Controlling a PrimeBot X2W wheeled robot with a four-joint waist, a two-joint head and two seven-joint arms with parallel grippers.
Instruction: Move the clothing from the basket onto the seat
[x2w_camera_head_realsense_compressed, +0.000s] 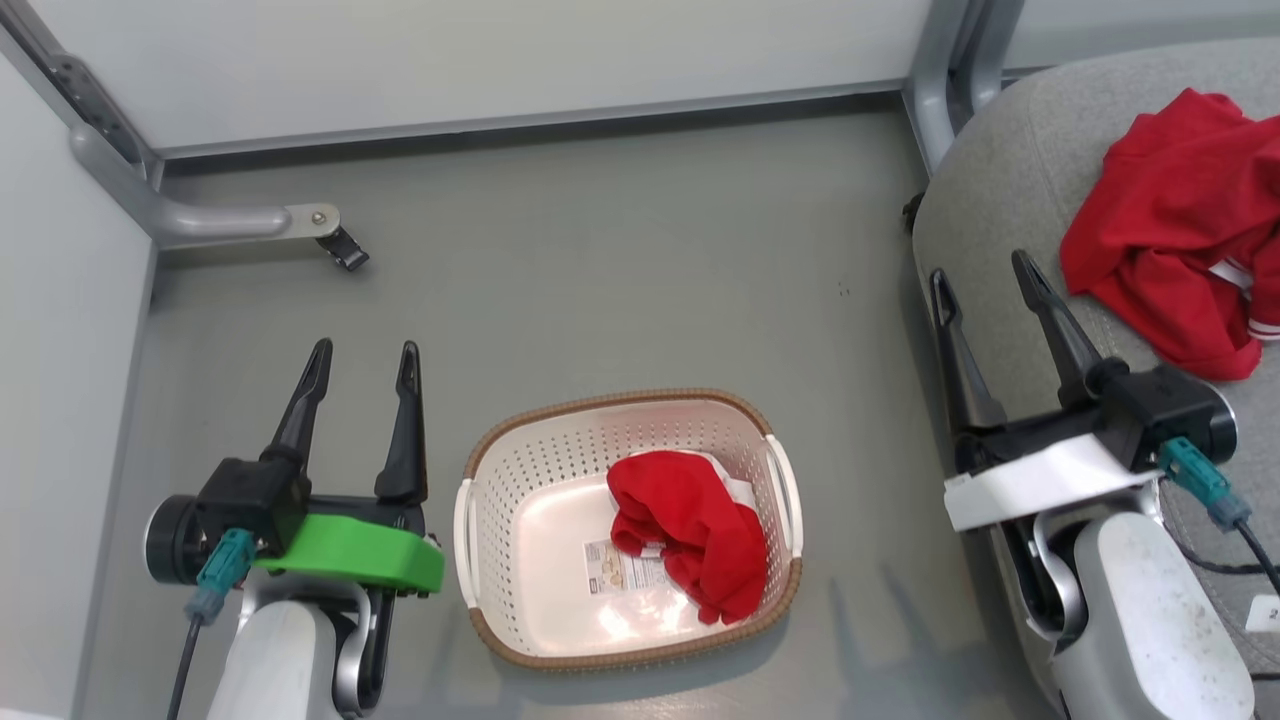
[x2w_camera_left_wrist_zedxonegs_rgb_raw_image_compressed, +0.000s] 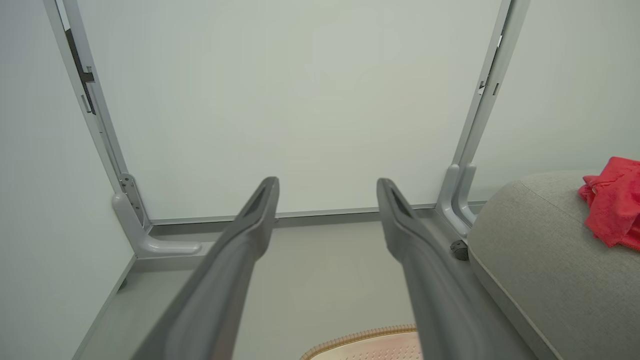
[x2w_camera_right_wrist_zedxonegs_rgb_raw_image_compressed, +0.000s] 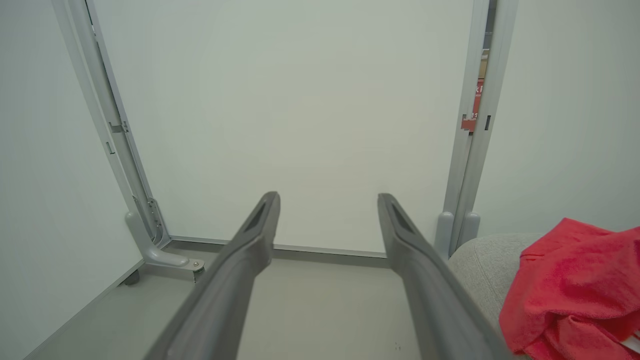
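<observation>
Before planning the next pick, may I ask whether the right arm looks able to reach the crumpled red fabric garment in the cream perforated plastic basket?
Probably yes: the open, empty right gripper hangs beside the basket, the red garment lies uncovered at its right side, with only grey floor between.

Head view: the grey seat (x2w_camera_head_realsense_compressed: 1000, 200) runs off the frame at 3 o'clock, and the edge cuts off part of the red garment on the seat (x2w_camera_head_realsense_compressed: 1170, 230). In the basket (x2w_camera_head_realsense_compressed: 620, 405), a crumpled red garment (x2w_camera_head_realsense_compressed: 690, 520) covers the 3 o'clock end of the paper label (x2w_camera_head_realsense_compressed: 620, 572), whose print is too small to read. Left wrist view: the bottom edge cuts the basket at 6 o'clock, leaving a sliver of rim. Right wrist view: lettering on a red tag (x2w_camera_right_wrist_zedxonegs_rgb_raw_image_compressed: 475, 107) at 2 o'clock is illegible.
</observation>
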